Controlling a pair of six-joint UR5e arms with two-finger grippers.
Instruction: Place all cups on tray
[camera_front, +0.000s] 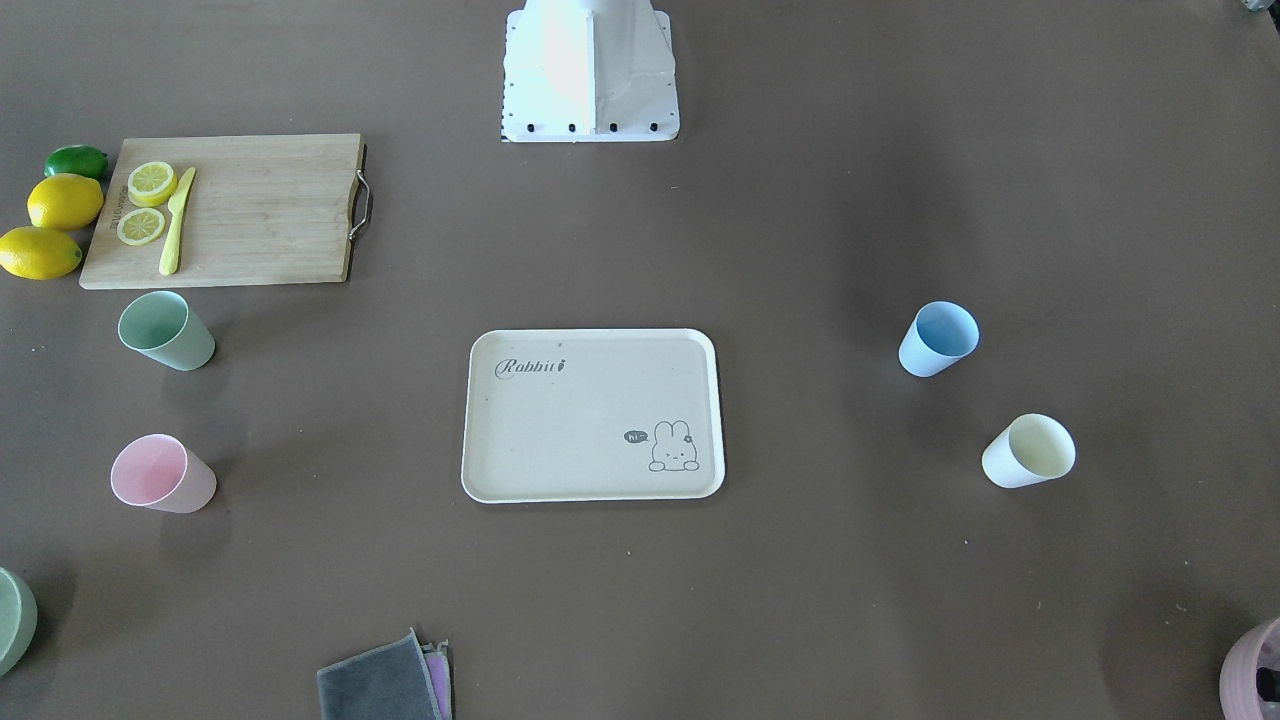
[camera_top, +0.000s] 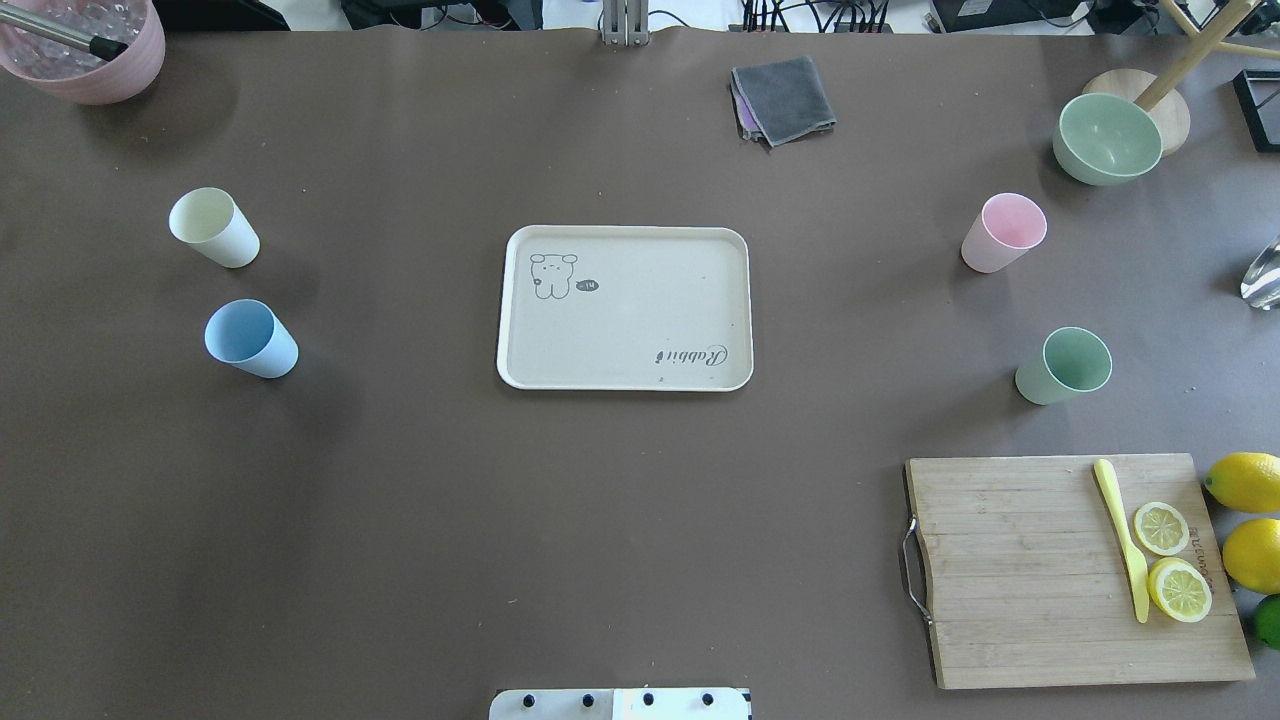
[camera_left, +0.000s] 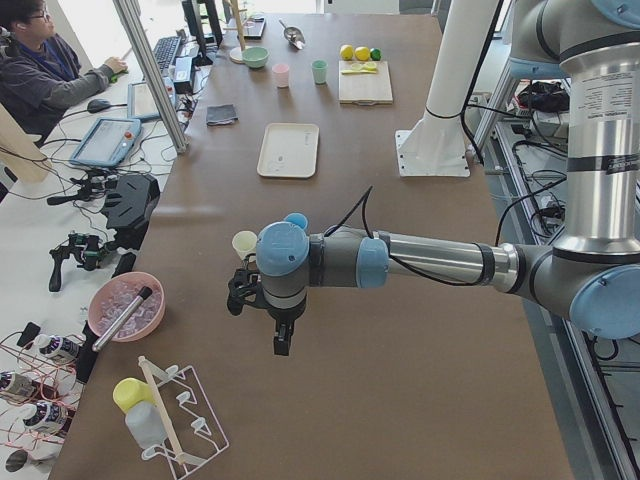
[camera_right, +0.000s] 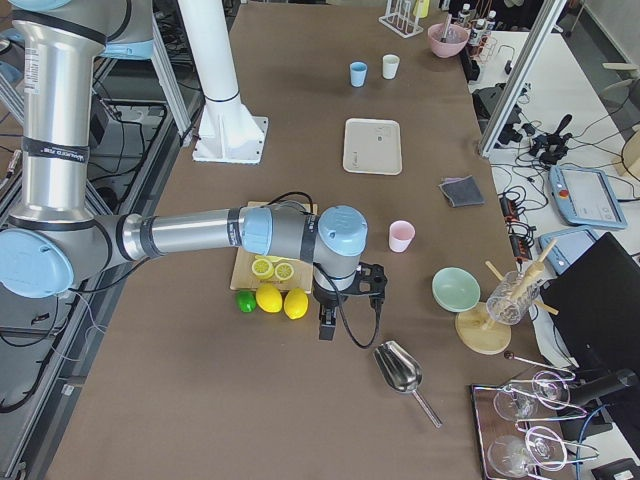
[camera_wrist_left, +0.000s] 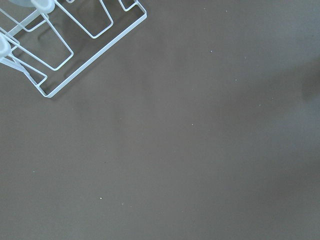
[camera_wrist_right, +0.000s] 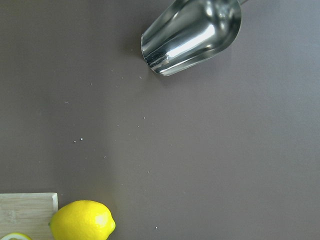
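The tray (camera_top: 625, 330) sits central on the tabletop (camera_top: 400, 520), cupless; cream cup (camera_top: 213, 228) and blue cup (camera_top: 250, 338) stand left, pink cup (camera_top: 1003, 233) and green cup (camera_top: 1064, 366) right, likely a pair per arm; left pincer (camera_left: 283, 345) and right pincer (camera_right: 325, 328) hover well away, open or closed impossible to tell.

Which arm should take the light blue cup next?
Left. The light blue cup stands on the robot's left side of the tray, and the left gripper hangs over that end; the right gripper is by the lemons.

Tray (camera_top: 620, 320) lying flat at centre, bunny print facing up. Cream cup (camera_top: 213, 227), blue cup (camera_top: 250, 338) standing upright leftward; pink cup (camera_top: 1003, 232), green cup (camera_top: 1063, 365) standing rightward, all well apart from tray.
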